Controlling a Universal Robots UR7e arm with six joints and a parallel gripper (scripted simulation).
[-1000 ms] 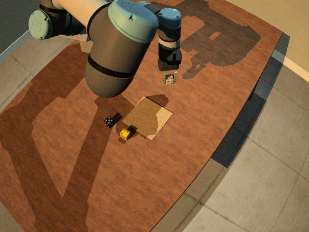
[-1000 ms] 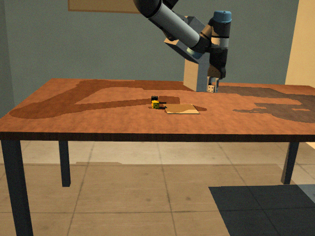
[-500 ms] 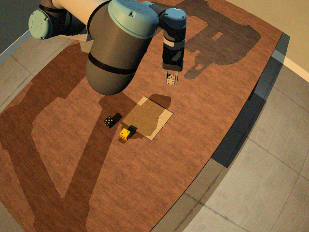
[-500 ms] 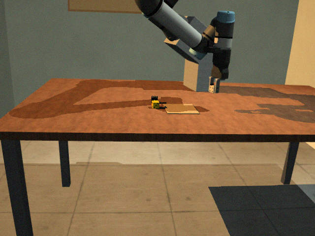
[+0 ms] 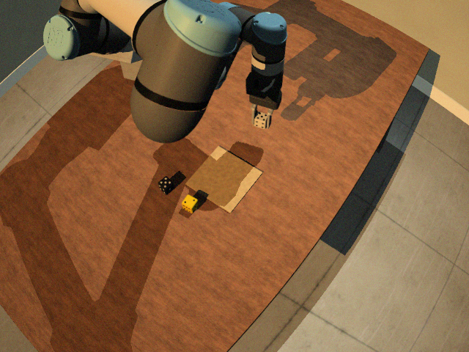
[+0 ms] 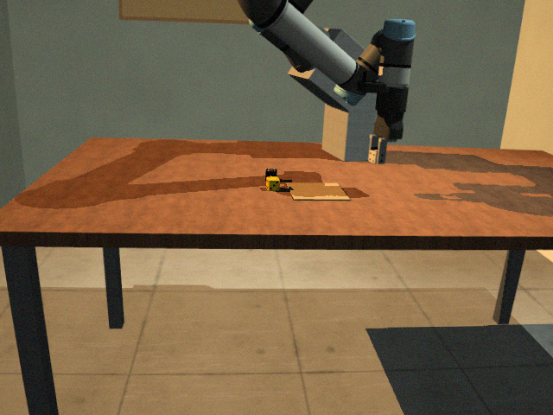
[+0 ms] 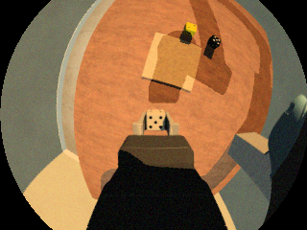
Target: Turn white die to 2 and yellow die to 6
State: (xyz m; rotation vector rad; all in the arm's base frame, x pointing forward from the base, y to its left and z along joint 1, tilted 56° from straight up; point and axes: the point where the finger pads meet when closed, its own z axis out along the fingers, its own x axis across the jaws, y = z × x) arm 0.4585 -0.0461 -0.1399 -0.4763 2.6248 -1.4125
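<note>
Grey-green walls (image 6: 178, 80) and a pale tiled floor (image 5: 412, 242) (image 6: 223, 348) surround a reddish-brown wooden desk (image 5: 264, 265) (image 6: 178, 219) (image 7: 115, 86), across which broad shadows are cast. On it a thin, pale tan square mat (image 5: 223, 177) (image 6: 319, 192) (image 7: 175, 62) is laid flat; most of its face is darkened by shadow, while its far strip and one corner are lit.

The white die (image 5: 261, 120) (image 6: 373, 156) (image 7: 155, 120) is grasped between the two fingers of the pincer (image 5: 261, 119) (image 6: 377, 156) (image 7: 155, 117) and is held above the desk, off to one side of the mat. Five pips are shown on the face turned to the wrist view. The pincer is pointed downward by the arm (image 5: 172, 83) (image 6: 312, 42) in the exterior view.

The yellow die (image 5: 189, 203) (image 6: 272, 183) (image 7: 191, 29) is set on the desk just beside the mat, with two pips on top, so the six called for is not shown there. Part of the mat's edge is crossed by its dark shadow. Near it, also off the mat, the black die (image 5: 165, 185) (image 6: 270, 172) (image 7: 214, 42) is seen with white pips, five of them on top. Neither of these two dice is stacked on the other.

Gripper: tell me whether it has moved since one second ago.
Yes, slightly: in the exterior view, the gripper has shifted right, away from the pedestal.
</note>
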